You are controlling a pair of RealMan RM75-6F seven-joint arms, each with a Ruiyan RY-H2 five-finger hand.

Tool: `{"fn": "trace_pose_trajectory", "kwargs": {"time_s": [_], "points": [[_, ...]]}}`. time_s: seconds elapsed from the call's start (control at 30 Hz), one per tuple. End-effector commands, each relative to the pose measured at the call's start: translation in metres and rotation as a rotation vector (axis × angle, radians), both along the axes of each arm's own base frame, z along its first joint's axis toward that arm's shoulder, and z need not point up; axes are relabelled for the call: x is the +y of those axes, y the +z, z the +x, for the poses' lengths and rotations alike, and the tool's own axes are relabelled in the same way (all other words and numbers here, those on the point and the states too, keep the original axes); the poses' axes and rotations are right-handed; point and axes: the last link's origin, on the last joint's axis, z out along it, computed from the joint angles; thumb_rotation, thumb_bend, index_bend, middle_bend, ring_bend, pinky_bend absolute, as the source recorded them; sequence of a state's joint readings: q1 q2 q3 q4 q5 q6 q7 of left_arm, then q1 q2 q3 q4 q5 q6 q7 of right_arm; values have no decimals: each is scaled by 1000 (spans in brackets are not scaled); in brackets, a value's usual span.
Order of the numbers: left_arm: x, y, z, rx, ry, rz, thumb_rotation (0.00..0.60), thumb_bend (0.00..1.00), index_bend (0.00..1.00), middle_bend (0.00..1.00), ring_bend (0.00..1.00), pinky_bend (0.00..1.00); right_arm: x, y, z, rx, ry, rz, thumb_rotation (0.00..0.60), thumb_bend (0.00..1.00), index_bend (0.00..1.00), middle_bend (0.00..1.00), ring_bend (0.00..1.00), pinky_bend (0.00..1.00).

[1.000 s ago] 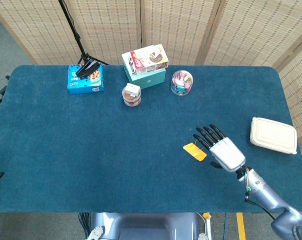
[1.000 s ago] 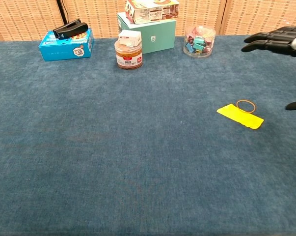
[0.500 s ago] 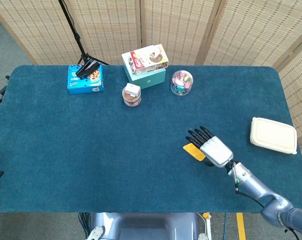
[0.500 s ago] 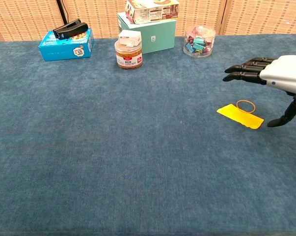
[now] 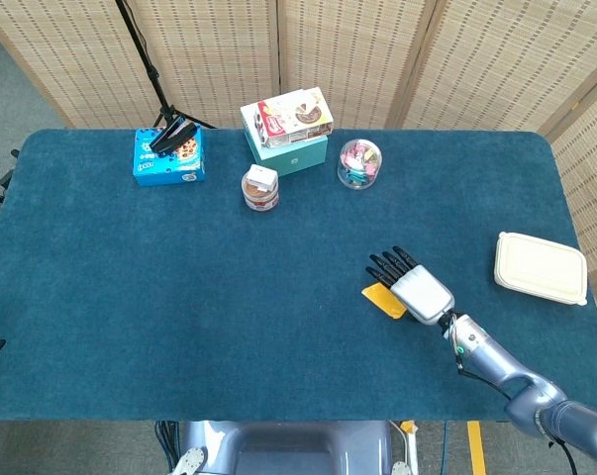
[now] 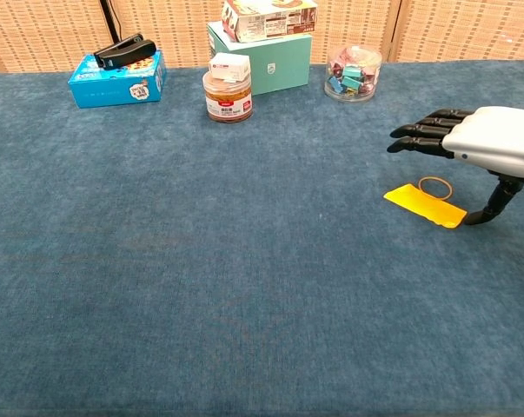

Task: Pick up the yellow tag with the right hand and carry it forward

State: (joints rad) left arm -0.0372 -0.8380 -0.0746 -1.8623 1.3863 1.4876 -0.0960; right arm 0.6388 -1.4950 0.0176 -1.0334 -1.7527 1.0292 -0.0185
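Blue-carpeted counter [image 5: 179, 297] before wicker screens. The tag [image 6: 425, 205] lies flat towards the right edge, a rubber band [image 6: 435, 186] at its far end. Right hand [image 6: 479, 149] hovers above the tag, fingers [image 6: 418, 139] spread, thumb pointing down beside it, holding nothing. Left hand unseen but for a fingertip at the left edge.

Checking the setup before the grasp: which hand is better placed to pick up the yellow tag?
The right hand: it hovers open directly above the yellow tag. Only a fingertip of the left hand is in view, at the left edge.
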Motion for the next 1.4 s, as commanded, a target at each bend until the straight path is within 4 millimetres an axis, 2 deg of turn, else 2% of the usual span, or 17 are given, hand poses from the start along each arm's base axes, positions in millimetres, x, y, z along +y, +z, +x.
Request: {"fn": "trace_pose_trajectory", "kwargs": {"time_s": [0.03,0.37,0.77,1.03,1.1,1.4], "points": [[0,0,0,0,2,1,600,105,0,0,0,0,-2,-2,1,-4,-6,1,600,0,0,0,0,0],[1,-1,0,0,2,-3,600,105,0,0,0,0,-8,-8,5,-11,-17,-10,600,0,0,0,0,0],[1,-1,1,2,2,-6,600,105,0,0,0,0,-16,-14,28,-108,1,-68,600,0,0,0,0,0],[2,0,0,-2,3,-4,600,105,0,0,0,0,-17,-11,43,-207,14,-99,600,0,4,0,0,0],[1,0,0,-4,2,-3,600,105,0,0,0,0,-16,-10,41,-191,7,-79,600,0,32,0,0,0],[1,1,0,-4,1,-3,600,105,0,0,0,0,-12,-6,34,-89,-32,6,600,5,306,0,0,0]]}}
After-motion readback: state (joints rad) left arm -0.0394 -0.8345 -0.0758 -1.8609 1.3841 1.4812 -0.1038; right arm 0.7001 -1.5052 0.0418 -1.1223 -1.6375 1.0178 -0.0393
